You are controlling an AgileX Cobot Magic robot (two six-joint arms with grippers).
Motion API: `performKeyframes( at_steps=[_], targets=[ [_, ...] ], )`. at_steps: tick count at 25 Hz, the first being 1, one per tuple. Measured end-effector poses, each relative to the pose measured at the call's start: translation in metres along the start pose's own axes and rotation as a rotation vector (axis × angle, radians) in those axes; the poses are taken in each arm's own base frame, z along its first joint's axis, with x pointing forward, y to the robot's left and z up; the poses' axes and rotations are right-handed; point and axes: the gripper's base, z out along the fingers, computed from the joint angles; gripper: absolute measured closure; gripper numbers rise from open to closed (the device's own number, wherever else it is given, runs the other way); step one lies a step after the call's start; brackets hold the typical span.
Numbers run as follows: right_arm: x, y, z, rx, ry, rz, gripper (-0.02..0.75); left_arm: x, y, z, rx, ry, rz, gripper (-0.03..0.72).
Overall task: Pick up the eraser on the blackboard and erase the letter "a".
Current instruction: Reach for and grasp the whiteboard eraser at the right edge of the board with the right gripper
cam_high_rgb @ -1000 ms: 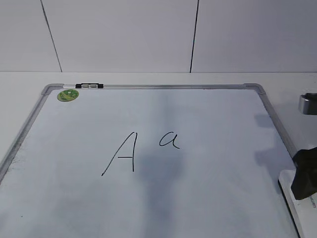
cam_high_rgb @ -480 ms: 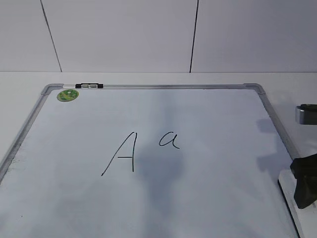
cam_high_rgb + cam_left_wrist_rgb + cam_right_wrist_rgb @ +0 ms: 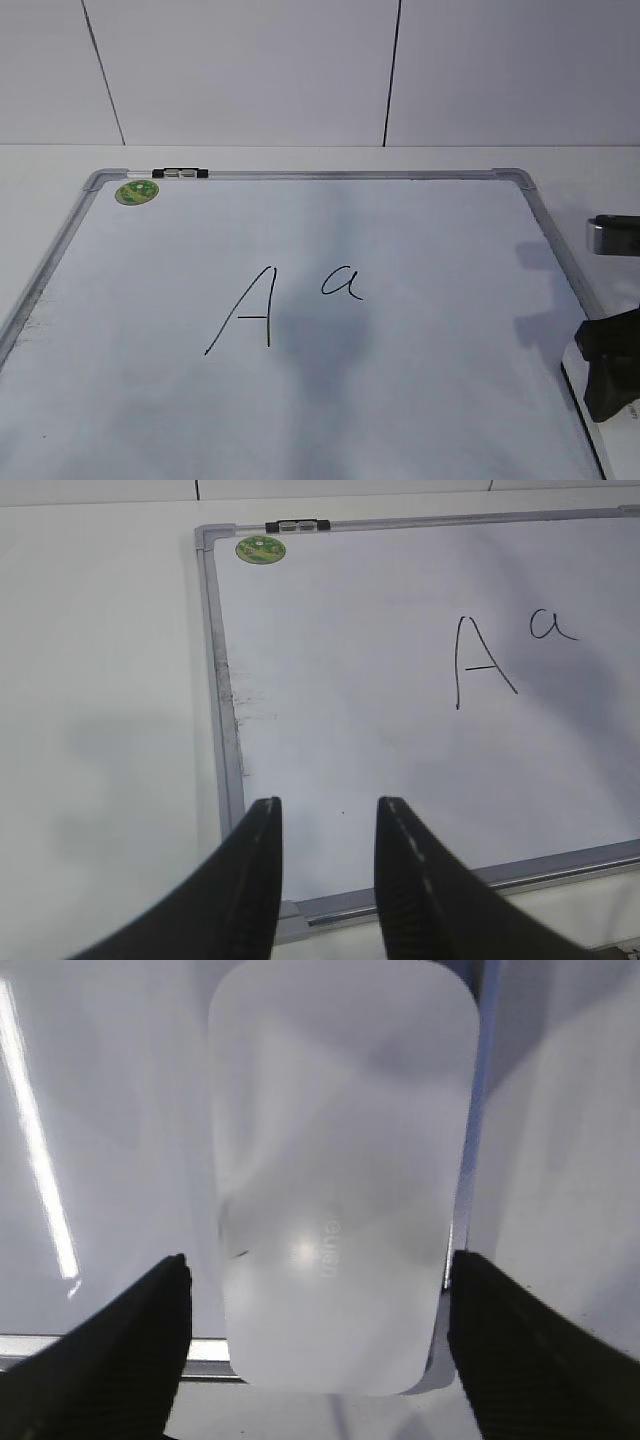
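a pale, plain white table (image 3: pixel 50 165) carries everything, running back to a white panelled wall. lying flat on it is the blackboard (image 3: pixel 420 300), a large white dry-erase board in a silver-grey metal frame, taking up most of the surface. bare tabletop shows as a strip beyond the board's far edge, a broad stretch to its left, and a narrower margin to its right.

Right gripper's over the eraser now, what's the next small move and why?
Probably lower the right gripper around the eraser: its open fingers are still above the block, and the letter "a" is unerased.
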Motion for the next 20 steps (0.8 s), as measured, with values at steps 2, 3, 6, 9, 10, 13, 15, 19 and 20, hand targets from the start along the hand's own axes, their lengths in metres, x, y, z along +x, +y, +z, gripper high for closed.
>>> performKeyframes(
  at_steps=[2,3,6,9,10,13,15,19,20],
  targets=[
    [-0.0003,0.0000,0.0004,0.000,0.000,0.000,0.108,0.0000,0.0000,0.0000,0.000,0.000,0.000,0.449],
    [-0.0007,0.0001,0.0004,0.000,-0.004,0.000,0.110,0.0000,0.0000,0.0000,0.000,0.000,0.000,0.449],
    [-0.0020,0.0002,0.0004,-0.002,-0.019,0.000,0.114,0.0000,0.0000,0.0000,0.000,0.000,0.000,0.449],
    [-0.0027,-0.0005,0.0004,0.006,-0.026,0.001,0.115,0.0000,0.0000,0.0000,0.000,0.000,0.000,0.449],
    [-0.0029,-0.0009,0.0004,0.010,-0.029,0.003,0.116,0.0000,-0.0001,0.0000,0.001,0.000,0.000,0.449],
    [-0.0036,-0.0017,0.0003,0.018,-0.037,0.007,0.116,0.0000,-0.0003,0.0000,0.004,0.000,-0.002,0.449],
    [-0.0040,-0.0018,0.0003,0.020,-0.041,0.008,0.116,0.0000,-0.0005,0.0000,0.005,0.000,-0.003,0.449],
    [-0.0047,-0.0018,0.0004,0.020,-0.047,0.009,0.116,0.0000,-0.0005,0.0000,0.005,0.000,-0.003,0.449],
    [-0.0048,-0.0018,0.0003,0.020,-0.049,0.009,0.117,0.0000,-0.0005,0.0000,0.005,0.000,-0.003,0.449]
  ],
)
